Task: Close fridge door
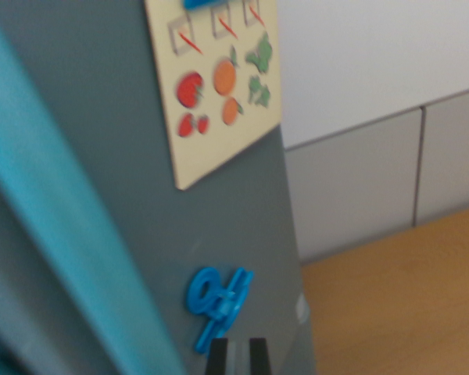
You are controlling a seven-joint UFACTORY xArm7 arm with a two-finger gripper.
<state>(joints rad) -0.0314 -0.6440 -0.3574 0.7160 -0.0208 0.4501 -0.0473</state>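
The grey fridge door [141, 203] fills the wrist view's left and middle, seen at a slant. A cream card [219, 86] printed with fruit and vegetables is stuck on its upper part. A blue clip-shaped magnet [217, 305] sits lower down. A turquoise band [55, 234], blurred, runs diagonally along the door's left side. Two dark fingertips of my gripper [237, 355] show at the bottom edge, just below the magnet and close to the door face. They stand close together with a narrow gap and nothing between them.
On the wrist view's right stands a white wall [375, 55] with grey panels [359, 187] below it. A wooden floor [406, 305] lies at the lower right, beyond the door's edge.
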